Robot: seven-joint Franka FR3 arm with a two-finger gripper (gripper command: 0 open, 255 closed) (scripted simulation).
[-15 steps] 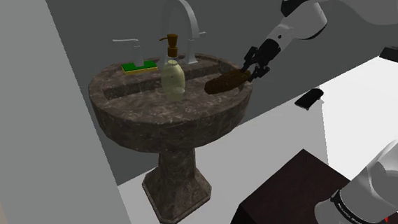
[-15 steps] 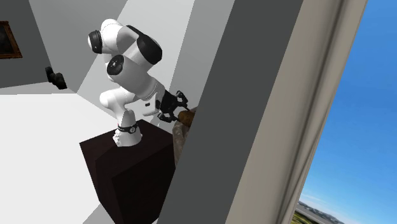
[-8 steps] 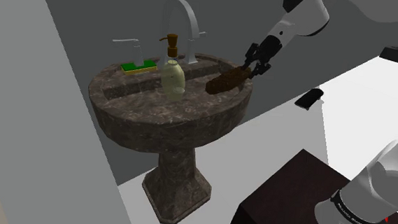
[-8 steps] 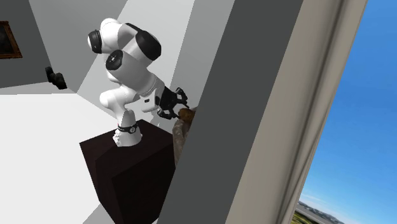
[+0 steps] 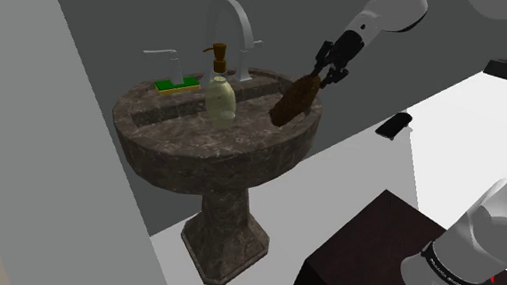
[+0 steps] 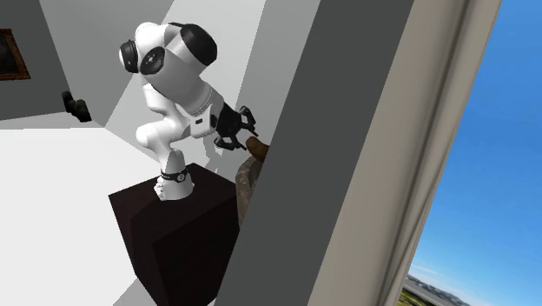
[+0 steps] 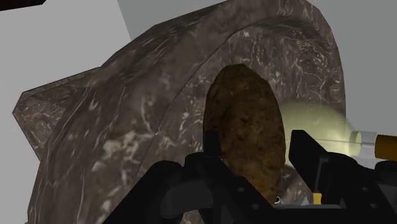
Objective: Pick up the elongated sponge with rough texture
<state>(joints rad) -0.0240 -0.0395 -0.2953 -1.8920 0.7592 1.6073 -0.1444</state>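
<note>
The elongated rough sponge (image 5: 293, 101) is mottled brown; the pedestal stone sink (image 5: 181, 138) dark brown, veined pale; the rounded soap bottle (image 5: 219, 98) pale yellow-green.

shoulder: down over sink (image 5: 154, 134) | exterior: side-on past wall (image 6: 330, 130) | wrist: along pincer (image 7: 256, 153)

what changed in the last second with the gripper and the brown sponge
The gripper, shut on the brown sponge throughout, rose. The sponge swung from lying low along the sink rim to hanging steeply from its gripped end. The soap bottle, green sponge and faucet stayed put.
</note>
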